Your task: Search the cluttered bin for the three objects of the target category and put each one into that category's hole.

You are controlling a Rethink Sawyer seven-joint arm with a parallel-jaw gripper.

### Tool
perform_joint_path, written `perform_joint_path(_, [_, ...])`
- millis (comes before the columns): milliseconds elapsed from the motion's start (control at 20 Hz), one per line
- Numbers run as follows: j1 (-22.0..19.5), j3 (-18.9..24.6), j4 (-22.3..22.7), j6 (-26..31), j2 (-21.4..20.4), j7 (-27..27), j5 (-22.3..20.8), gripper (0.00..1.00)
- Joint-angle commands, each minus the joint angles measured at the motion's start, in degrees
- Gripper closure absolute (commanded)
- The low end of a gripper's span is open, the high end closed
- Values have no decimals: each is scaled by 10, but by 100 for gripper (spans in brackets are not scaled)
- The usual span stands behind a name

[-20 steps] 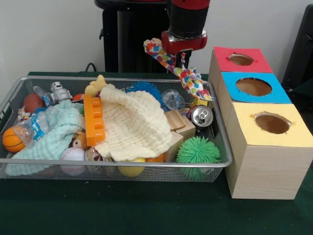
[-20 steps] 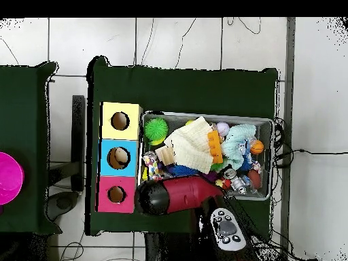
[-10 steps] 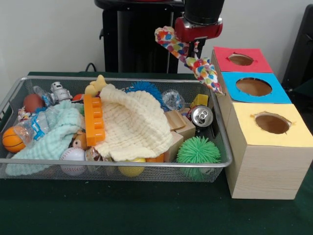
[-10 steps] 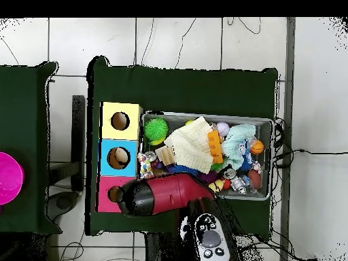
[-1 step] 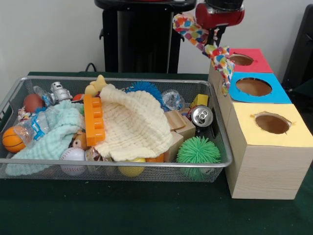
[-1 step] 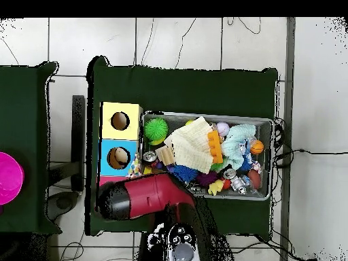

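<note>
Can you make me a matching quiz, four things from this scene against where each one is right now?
Things:
1. patterned cloth
2. green spiky ball
3. soda can
4. orange ball

Places:
A. bin's left end
B. hanging from the tool
C. bin's front right corner
D. beside the wooden blocks

Pairs: 1-B, 2-C, 3-D, 4-A

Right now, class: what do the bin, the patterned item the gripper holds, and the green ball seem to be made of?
Bin: metal wire mesh, silvery, see-through grid.
Patterned item: soft fabric, matte print; it holds its shape in the gripper.
Green ball: probably rubbery plastic, covered in fine spikes.
</note>
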Motion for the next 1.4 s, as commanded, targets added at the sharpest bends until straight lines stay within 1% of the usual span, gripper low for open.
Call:
perform_joint_path(50, [39,-28,-21,70,-25,168,46,100])
perform_joint_path(200, [53,-37,-7,51,-25,178,63,100])
perform_joint_path(300, [66,-40,14,22,-23,189,76,100])
perform_joint_path(450, [68,-43,50,-61,-1,190,92,100])
perform_joint_path(600, [74,-44,69,-136,25,195,90,100])
perform_joint_path(700, [82,-50,74,-186,44,199,77,100])
perform_joint_path(950, [99,-62,77,-262,85,207,73,100])
perform_joint_path(1050, [112,-73,69,-282,96,205,69,100])
perform_joint_path(1150, [128,-87,59,-288,101,198,70,100])
perform_joint_path(1300, [144,-98,66,-308,111,202,85,100])
perform_joint_path(1400, [147,-96,67,-328,129,213,100,100])
